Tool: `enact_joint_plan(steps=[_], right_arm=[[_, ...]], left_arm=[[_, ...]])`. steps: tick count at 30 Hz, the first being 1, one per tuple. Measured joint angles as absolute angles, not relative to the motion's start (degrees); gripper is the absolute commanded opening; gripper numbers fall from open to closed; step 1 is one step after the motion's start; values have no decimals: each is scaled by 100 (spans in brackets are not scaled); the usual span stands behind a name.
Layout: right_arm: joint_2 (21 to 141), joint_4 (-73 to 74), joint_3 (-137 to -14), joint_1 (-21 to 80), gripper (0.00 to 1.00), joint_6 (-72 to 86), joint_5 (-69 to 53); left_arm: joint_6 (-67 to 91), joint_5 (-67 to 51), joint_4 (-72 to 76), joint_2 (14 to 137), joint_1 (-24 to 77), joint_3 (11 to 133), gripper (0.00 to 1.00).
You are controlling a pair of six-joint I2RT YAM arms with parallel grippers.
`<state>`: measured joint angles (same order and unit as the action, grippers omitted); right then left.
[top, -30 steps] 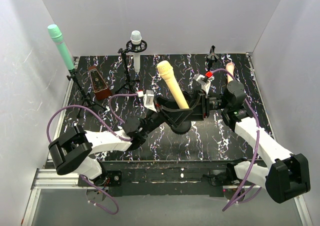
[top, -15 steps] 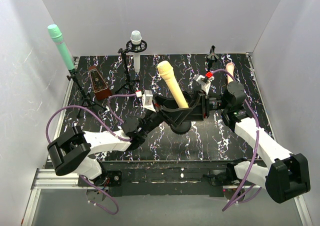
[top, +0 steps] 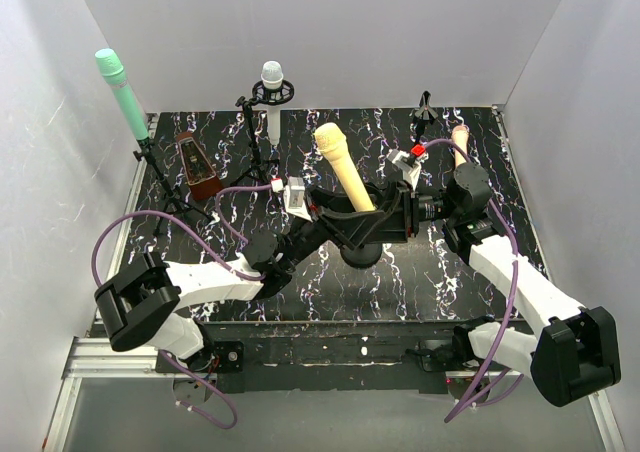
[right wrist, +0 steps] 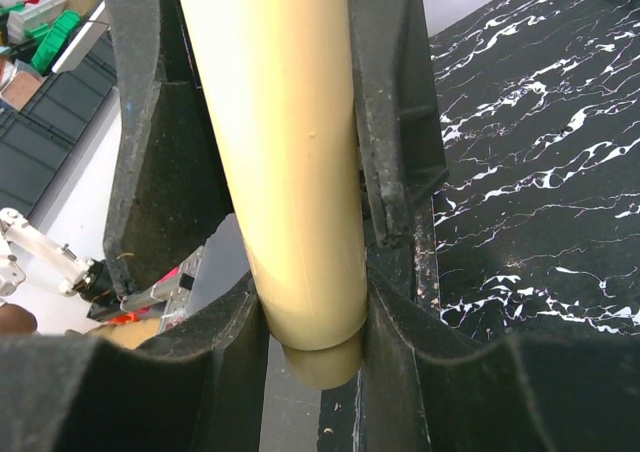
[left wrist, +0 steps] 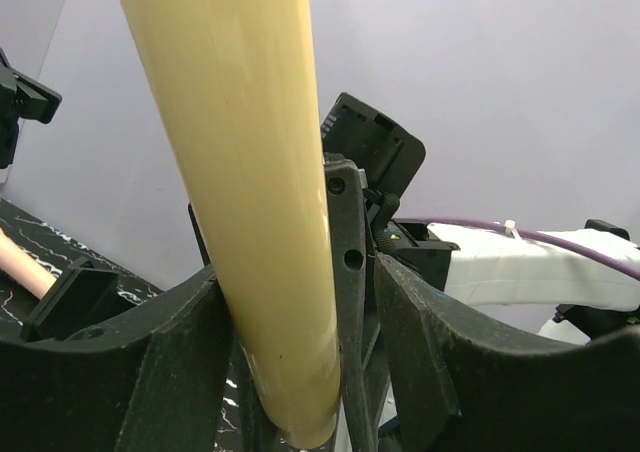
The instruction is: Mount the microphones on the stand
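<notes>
Spanning the view, the black marbled surface (top: 420, 282) bears at its centre a tilted, pale yellow stick microphone (top: 345, 172), head uppermost. The right tool clamps its shaft while the left tool (left wrist: 298, 277) closes around it, above a round black stand base (top: 360, 256).

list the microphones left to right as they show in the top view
mint green microphone → white microphone → yellow microphone → peach-pink microphone
</notes>
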<state>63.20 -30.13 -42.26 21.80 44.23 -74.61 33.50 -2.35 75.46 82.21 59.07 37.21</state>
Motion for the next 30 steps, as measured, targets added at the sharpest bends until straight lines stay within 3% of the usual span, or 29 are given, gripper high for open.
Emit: enact_joint_plan(steps=[2, 4, 5, 6, 10, 11, 13, 17, 20, 25, 30], right_arm=[[6318, -3015, -4226, 2180, 1, 4410, -7485], [6302, -3022, -4226, 2180, 1, 4381, -7535], [6287, -3035, -4226, 2182, 1, 4313, -7526], [6283, -3076, -4224, 2182, 2, 4246, -7526], [6254, -3048, -4222, 2180, 61, 4195, -7553], [6250, -2993, -4222, 2180, 70, 4174, -7544], [6228, -2792, -4222, 2167, 77, 4062, -7561], [6053, -1861, -4303, 2016, 84, 3201, -7673], [5905, -141, -4788, 1846, 86, 1643, -7697], [5566, 2668, -5806, 1616, 88, -1192, -7356], [5245, 4403, -6300, 1343, 89, -2941, -6814]], left_arm=[[3350, -233, 7544, 8221, 5905, 3736, 38], [3350, -215, 7522, 8221, 5902, 3736, 8], [3409, -226, 7520, 8221, 5892, 3736, 0], [3459, -226, 7524, 8221, 5900, 3741, 0], [3454, -233, 7537, 8221, 5902, 3747, 0], [3448, -233, 7522, 8219, 5900, 3739, 0], [3450, -235, 7507, 8167, 5898, 3675, 0], [3461, -331, 7378, 7561, 5760, 3310, 0], [3454, -480, 6829, 6600, 5502, 3146, 0], [3024, -777, 4790, 4860, 5260, 3354, 0], [2128, -1323, 2351, 4298, 5253, 4213, 0]])
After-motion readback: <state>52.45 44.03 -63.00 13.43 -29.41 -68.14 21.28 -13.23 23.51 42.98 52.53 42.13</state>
